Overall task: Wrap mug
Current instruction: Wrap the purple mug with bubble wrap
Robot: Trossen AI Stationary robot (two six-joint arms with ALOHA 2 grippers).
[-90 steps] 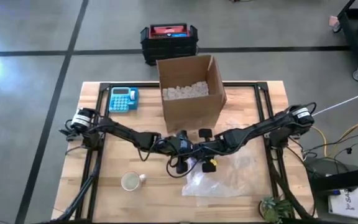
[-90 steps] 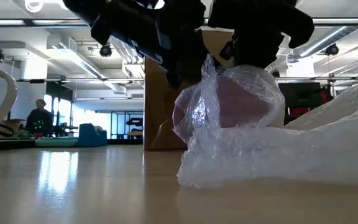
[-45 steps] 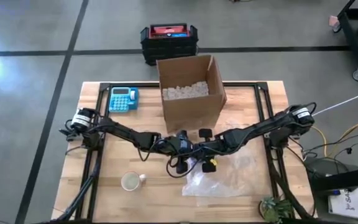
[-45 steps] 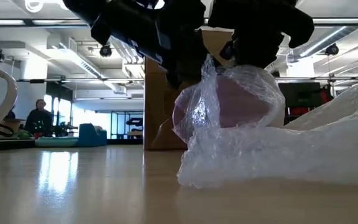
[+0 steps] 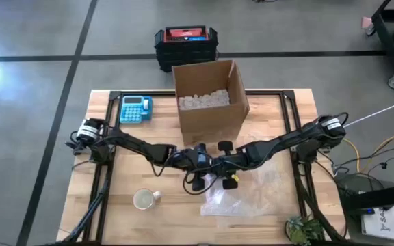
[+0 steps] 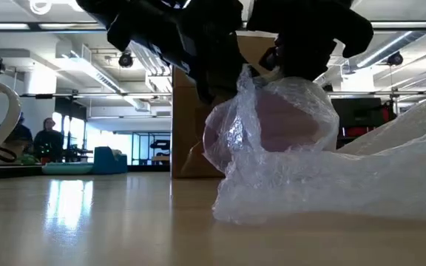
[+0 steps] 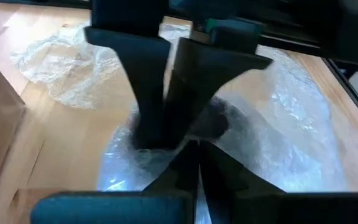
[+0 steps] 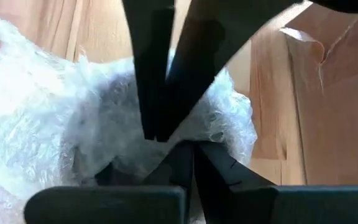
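Currently I judge wrapping mostly done: the mug point(image 6: 287, 122) sits mid-table under bubble wrap point(image 6: 331, 185), the left gripper point(image 5: 198, 179) and right gripper point(image 5: 223, 179) both pinched closed on gathered wrap above it; loose sheet remains untucked.

The bubble wrap point(image 6: 324, 185) is clear, crinkled, glossy plastic. The tabletop point(image 5: 125, 205) is pale, smooth wood. The box point(image 5: 211, 119) is matt cardboard.
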